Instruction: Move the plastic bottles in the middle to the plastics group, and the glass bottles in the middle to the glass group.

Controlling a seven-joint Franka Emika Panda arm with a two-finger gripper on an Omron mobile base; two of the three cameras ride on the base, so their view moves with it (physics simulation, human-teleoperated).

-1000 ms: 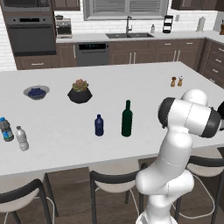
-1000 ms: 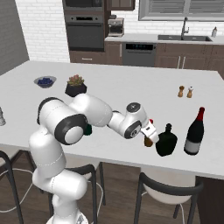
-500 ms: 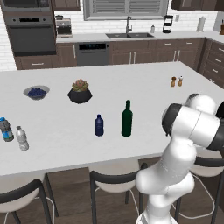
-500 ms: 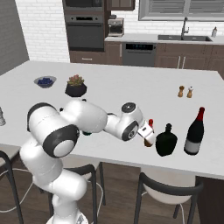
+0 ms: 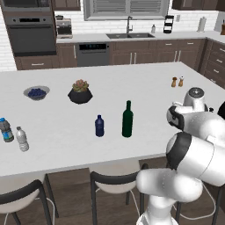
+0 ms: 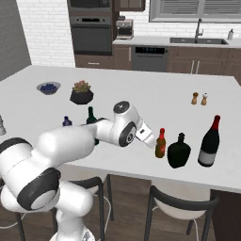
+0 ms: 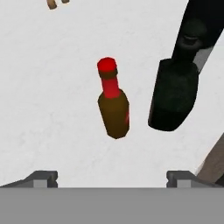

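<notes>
1. The claw (image 7: 111, 177) hangs released, jaws spread wide and holding nothing, beside the amber bottle (image 6: 161, 143) on its left in the right base view.
2. That amber bottle stands upright on the table (image 6: 141, 101), just beside the squat black bottle (image 6: 179, 150); it looks apart from the claw, though the angle leaves that unsure.
3. Farther left, the green bottle (image 5: 127, 119) and dark blue bottle (image 5: 99, 126) stand upright mid-table.

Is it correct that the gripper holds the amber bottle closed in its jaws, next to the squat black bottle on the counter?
Not quite. The gripper is open and holds nothing. The hand view shows the amber bottle standing free on the counter, apart from both finger tips. It does stand next to the squat black bottle, as the right base view also shows.
</notes>
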